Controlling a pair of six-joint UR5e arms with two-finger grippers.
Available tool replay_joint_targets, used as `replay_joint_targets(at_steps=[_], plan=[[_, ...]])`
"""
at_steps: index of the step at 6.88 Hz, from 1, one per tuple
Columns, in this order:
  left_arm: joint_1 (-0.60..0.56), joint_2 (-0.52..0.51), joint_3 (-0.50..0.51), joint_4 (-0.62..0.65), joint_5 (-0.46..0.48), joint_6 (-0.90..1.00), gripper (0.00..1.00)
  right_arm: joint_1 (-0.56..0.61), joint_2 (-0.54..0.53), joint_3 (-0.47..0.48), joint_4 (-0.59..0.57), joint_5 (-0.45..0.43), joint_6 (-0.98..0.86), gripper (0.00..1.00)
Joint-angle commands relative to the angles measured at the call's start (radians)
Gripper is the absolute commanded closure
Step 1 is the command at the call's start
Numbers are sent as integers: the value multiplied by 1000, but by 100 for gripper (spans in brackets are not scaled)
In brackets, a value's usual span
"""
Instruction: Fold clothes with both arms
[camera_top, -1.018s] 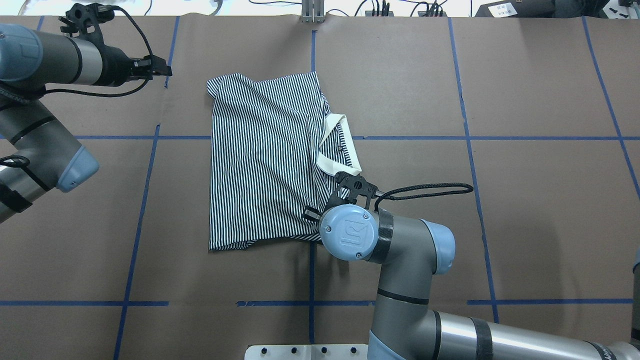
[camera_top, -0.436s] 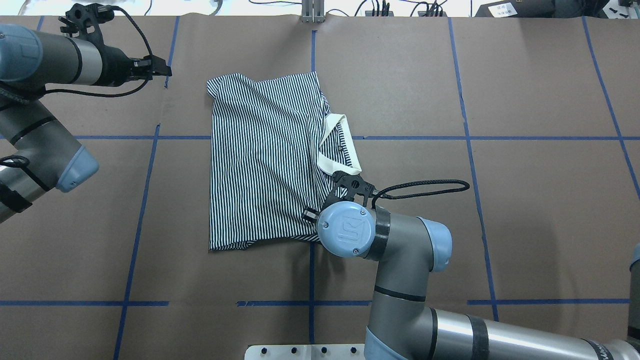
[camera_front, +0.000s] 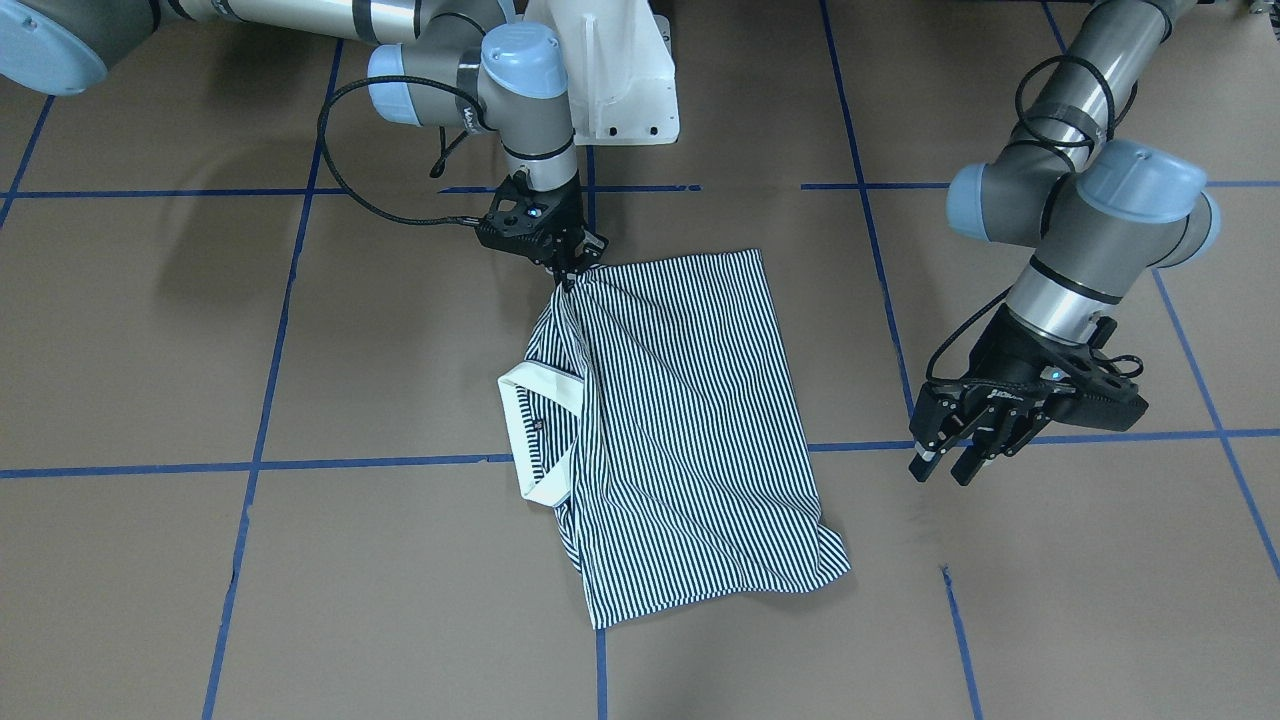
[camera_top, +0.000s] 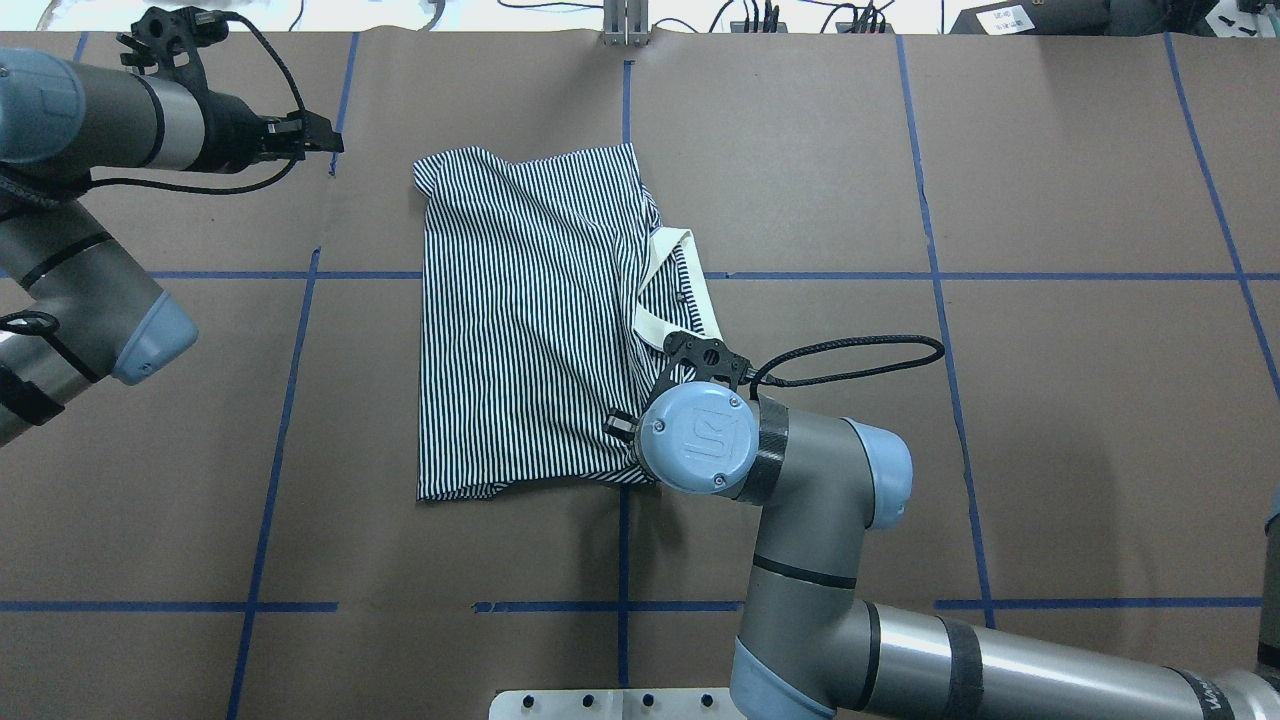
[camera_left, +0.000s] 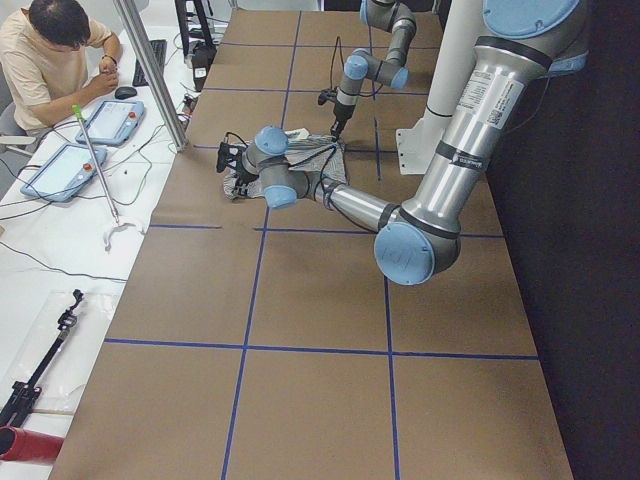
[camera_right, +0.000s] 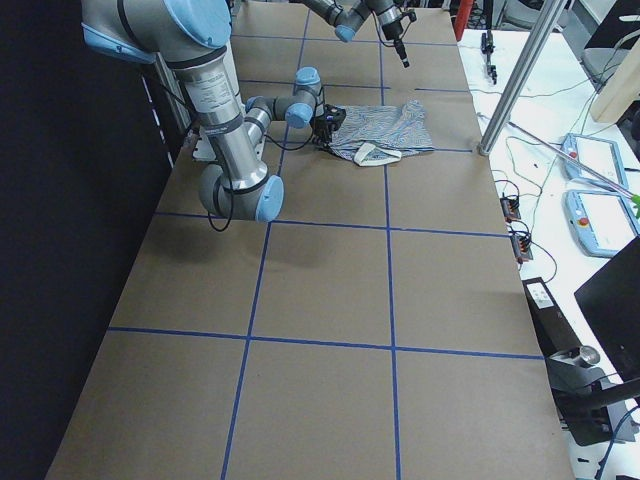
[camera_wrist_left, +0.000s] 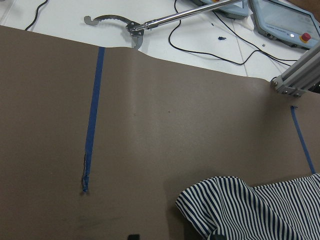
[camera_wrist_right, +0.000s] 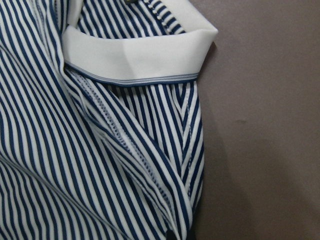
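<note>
1. Well, the striped shirt (camera_front: 690, 430) lies in the middle of the brown table (camera_front: 300, 330). It is folded into a rough block shape and has some wrinkles.
2. Its cream collar (camera_front: 540, 385) pokes out at the side of the shirt that faces the robot's right arm (camera_top: 800, 560).
3. The right gripper (camera_front: 567, 275) points down at the shirt corner closest to the robot. Its two fingers are squeezed tight on the cloth. The cloth is pulled up into a little peak there.
4. From above, the round wrist of the right arm covers most of that gripper. Only a bit of black finger shows next to the stripes.
5. The right wrist camera sees the shirt very close. It shows the stripes, a stitched seam and the collar with a thin blue line along its edge. Brown table shows beside the cloth.
6. The left gripper (camera_front: 943, 470) hangs over bare table on the other side of the shirt, apart from it. Its fingers are spread, and nothing is between them.
7. The left wrist camera sees one corner of the shirt at the bottom. Past the table edge, a grabber tool (camera_wrist_left: 150, 22) lies on a white top.
8. Blue tape lines (camera_front: 250, 466) cut the table into big squares. The shirt lies over some of them.
9. In the left side view, a person (camera_left: 55, 55) sits at a white desk (camera_left: 60, 230) beside the table.
</note>
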Motion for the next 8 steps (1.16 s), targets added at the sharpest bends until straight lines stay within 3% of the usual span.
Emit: replay_joint_targets(at_steps=[1,3,4,6,8], plan=[[37,14,-76,12,0,-118,42,17,-18,48,-3,25,-5,100],[223,188,-347,54,30,-400,42,14,-71,115,-11,10,3,100],[348,242,-427,93,119,-500,39,-4,-97,146,-12,-5,10,100],[575,257,-434,165,294,-664,38,-29,-122,200,-14,-11,10,100],[628,229,-431,227,295,-683,35,-30,-140,217,-14,-13,12,100]])
